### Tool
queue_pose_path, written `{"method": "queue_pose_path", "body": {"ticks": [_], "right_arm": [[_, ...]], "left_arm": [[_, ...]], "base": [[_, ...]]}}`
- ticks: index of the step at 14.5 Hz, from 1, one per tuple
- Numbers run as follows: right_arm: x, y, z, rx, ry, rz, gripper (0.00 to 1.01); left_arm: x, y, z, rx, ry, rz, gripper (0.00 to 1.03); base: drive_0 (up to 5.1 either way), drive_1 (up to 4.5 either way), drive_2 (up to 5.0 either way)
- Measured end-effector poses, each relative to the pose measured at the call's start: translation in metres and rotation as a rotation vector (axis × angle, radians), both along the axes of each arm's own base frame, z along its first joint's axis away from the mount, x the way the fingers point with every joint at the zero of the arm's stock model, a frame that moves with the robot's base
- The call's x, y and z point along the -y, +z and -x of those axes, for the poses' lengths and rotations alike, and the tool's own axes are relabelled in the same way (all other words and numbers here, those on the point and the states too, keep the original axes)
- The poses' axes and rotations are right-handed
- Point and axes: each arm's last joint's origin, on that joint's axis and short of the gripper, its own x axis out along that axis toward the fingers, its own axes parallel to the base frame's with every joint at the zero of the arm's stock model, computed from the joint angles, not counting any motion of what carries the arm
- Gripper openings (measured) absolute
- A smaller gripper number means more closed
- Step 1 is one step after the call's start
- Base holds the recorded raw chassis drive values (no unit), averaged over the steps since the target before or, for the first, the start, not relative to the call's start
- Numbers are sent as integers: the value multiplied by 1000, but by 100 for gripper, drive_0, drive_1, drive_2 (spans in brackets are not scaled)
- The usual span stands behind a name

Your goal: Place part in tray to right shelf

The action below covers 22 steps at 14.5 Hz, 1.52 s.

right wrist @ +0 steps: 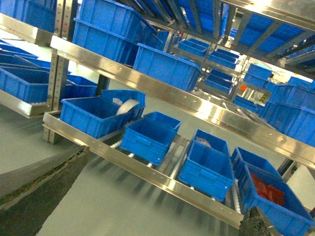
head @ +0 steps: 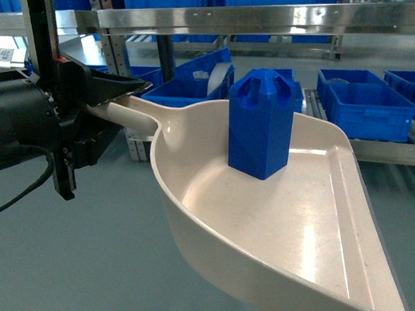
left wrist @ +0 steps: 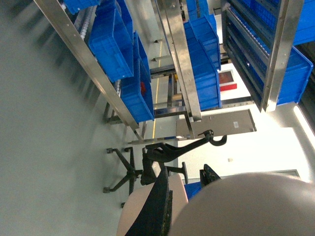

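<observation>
Block [head: 260, 124] stands upright in the scoop [head: 218, 218], away from the left gripper [head: 116, 97], which pinches the handle; right fingers [right wrist: 42, 189] are spread.

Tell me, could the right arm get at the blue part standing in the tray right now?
Probably yes: the part stands upright and uncovered in the tray, open above and on its right. The right gripper isn't in the head view, though.

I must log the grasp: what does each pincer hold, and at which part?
The left pincer holds the tray by its handle. The part stands loose inside it. The right pincer holds nothing.
</observation>
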Motion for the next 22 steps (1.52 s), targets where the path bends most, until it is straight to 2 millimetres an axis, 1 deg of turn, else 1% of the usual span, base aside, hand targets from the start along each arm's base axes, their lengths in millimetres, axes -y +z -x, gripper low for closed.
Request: {"method": "queue_pose_path", "body": {"ticks": [16,20,22], "right_arm": [[0,0,0,0,0,0,98],[0,0,0,1,-1,0,98],[0,0,0,1,-1,0,98]], "left_arm": [[-1,0,0,0,3,0,13],[2,0,1,0,-12,1,13],[-1,0,0,0,6,0,13]], "base": [[-152,-152,-152],[-19,-19,-19],[0,0,0]]}}
